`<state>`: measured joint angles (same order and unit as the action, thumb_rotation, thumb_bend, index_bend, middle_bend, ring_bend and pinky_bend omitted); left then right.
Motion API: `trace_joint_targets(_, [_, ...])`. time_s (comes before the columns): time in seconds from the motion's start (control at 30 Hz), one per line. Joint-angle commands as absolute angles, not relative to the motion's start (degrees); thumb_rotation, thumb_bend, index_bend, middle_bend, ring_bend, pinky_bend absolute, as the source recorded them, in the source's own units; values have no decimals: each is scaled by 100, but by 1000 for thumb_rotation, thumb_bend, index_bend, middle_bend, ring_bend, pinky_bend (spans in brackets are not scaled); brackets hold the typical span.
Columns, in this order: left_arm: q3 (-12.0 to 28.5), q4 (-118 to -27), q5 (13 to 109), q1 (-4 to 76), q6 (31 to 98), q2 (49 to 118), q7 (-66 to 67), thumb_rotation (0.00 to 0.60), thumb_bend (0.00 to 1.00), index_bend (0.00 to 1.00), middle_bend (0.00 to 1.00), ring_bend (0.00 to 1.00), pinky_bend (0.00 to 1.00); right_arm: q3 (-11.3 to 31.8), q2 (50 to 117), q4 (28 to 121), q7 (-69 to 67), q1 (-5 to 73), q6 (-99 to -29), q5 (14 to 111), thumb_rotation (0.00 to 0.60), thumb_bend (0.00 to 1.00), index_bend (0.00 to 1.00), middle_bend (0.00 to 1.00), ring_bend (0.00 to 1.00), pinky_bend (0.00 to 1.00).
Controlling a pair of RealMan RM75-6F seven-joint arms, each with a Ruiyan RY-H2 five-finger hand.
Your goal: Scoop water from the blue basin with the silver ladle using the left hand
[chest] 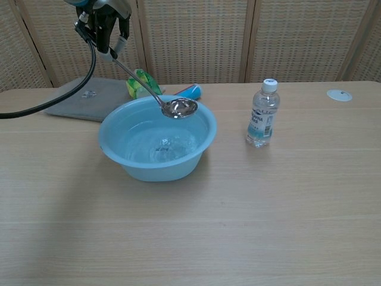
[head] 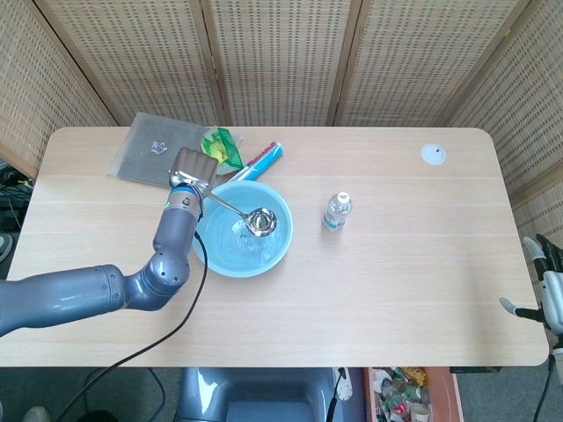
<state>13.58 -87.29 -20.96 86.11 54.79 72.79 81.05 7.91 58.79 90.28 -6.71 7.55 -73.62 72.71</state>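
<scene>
Grey mat [head: 154, 149]: flat on the desk [head: 396, 264], far left rear.
Left robot hand [chest: 102, 24]: raised behind the basin, fingers closed around the upper end of the ladle handle.
Silver ladle [chest: 179, 108]: handle slanting down to the right; bowl level, above the blue basin [chest: 156, 138], clear of the water.
Green packet [head: 222, 148] and blue tube [head: 261, 160]: just behind the basin.
Water bottle [chest: 262, 113]: upright, right of the basin.
White disc [head: 432, 155]: far right rear.
Right robot hand [head: 544, 281]: at the desk's right edge; open and empty.
</scene>
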Motion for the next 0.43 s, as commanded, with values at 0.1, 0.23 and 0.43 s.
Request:
trace_joint_targets(0.1, [1403,-8897,-2242,8623,5578,7071,8159,600,666,986,993,1000,1000,783,5882,9035,-656,750,-7373,7281,600,0,0,0,0,0])
trace_joint_targets(0.23, [1413,-8980,-2331,8608,5601,6963,8192,600,666,989,993,1000,1000,774,5885,9052,-636,743,-7397,7306,600,0,0,0,0,0])
trace_joint_targets(0.43, [1415,-9016,-2431,8606,5693,6910,8237,600,666,989,993,1000,1000,765,5894,9061,-612,739,-7409,7320,600,0,0,0,0,0])
